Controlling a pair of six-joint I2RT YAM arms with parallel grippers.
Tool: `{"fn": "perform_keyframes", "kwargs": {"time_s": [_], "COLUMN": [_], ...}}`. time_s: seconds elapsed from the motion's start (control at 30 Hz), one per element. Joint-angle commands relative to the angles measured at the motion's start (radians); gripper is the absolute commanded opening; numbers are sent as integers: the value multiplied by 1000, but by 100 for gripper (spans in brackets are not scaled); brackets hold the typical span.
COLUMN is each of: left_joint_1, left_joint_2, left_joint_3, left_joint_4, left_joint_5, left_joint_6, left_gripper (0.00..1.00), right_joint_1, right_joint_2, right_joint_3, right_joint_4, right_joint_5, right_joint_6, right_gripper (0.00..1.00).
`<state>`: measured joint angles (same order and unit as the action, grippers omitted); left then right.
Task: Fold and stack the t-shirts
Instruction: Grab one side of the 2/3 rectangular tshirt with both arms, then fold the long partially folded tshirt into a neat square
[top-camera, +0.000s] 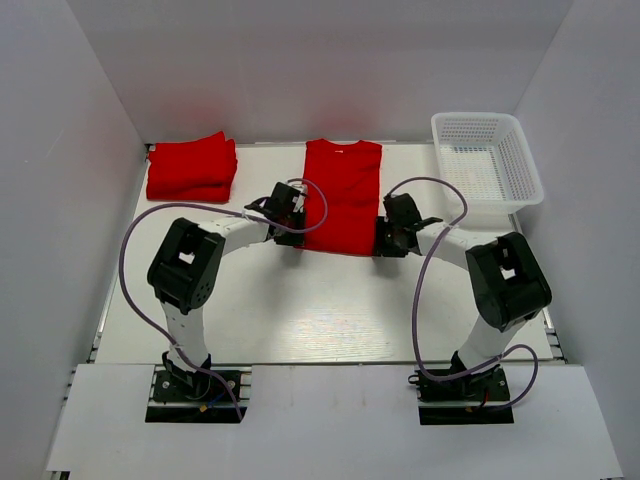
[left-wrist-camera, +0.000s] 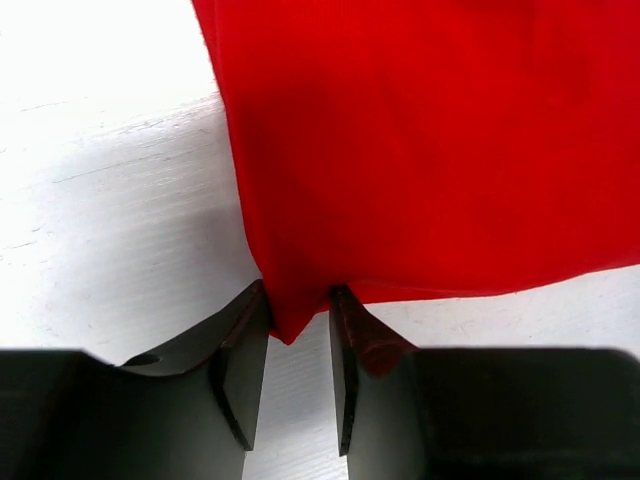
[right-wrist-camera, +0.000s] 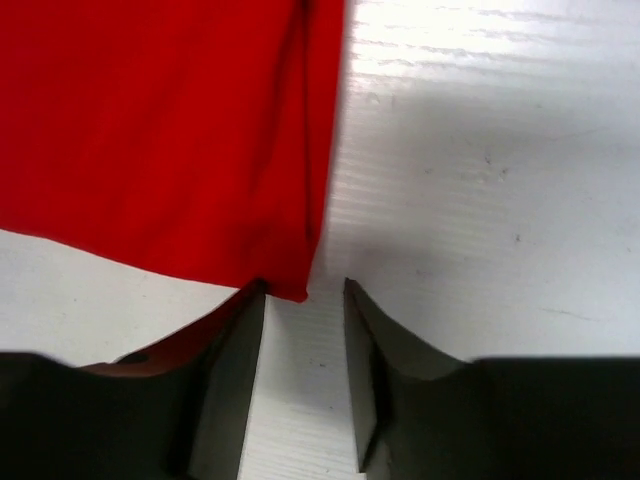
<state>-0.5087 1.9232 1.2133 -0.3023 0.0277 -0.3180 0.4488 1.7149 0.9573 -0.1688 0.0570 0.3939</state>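
A red t-shirt (top-camera: 342, 195), folded into a long strip, lies flat at the table's middle, collar to the back. A stack of folded red t-shirts (top-camera: 192, 167) sits at the back left. My left gripper (top-camera: 291, 230) is at the strip's near left corner. In the left wrist view the jaws (left-wrist-camera: 300, 300) stand open with the shirt's (left-wrist-camera: 430, 150) corner tip between the fingertips. My right gripper (top-camera: 392, 237) is at the near right corner. In the right wrist view it (right-wrist-camera: 304, 290) is open, and the shirt's (right-wrist-camera: 160, 130) corner touches its left fingertip.
A white mesh basket (top-camera: 487, 167) stands at the back right, with nothing seen in it. White walls close in the table (top-camera: 300, 300) on the left, back and right. Purple cables loop over both arms.
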Motion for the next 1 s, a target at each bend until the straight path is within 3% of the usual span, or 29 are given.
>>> {"fn": "perform_keyframes", "kwargs": {"time_s": [0.0, 0.03, 0.13, 0.17, 0.2, 0.23, 0.4, 0.67, 0.8, 0.97], "left_joint_1": [-5, -5, -5, -5, -5, -5, -5, -47, -80, -99], "left_joint_2": [2, 2, 2, 2, 2, 2, -42, -373, -591, -737], "left_joint_3": [-49, -58, -67, -67, -67, -67, -103, -322, -400, -402], "left_joint_4": [-8, -8, -8, -8, -8, -8, -26, -63, -90, -155], "left_joint_5": [43, 43, 43, 43, 43, 43, 63, 156, 273, 273], "left_joint_6": [-19, -20, -20, -29, -29, -29, -47, -105, -142, -171], "left_gripper": [40, 38, 28, 25, 9, 0, 0, 0, 0, 0], "right_joint_1": [-2, -2, -1, -2, -4, -2, 2, 16, 22, 34], "right_joint_2": [22, 26, 28, 28, 26, 26, -70, -429, -642, -803], "right_joint_3": [20, 18, 3, -3, -3, -9, -77, -362, -426, -437], "right_joint_4": [48, 52, 78, 87, 97, 98, 97, 45, -15, -87], "right_joint_5": [-37, -46, -86, -97, -98, -103, -112, -196, -304, -353], "right_joint_6": [10, 8, 10, 13, 10, 7, -3, 14, 37, 56], "right_gripper": [40, 31, 21, 13, 8, 2, 0, 0, 0, 0]}}
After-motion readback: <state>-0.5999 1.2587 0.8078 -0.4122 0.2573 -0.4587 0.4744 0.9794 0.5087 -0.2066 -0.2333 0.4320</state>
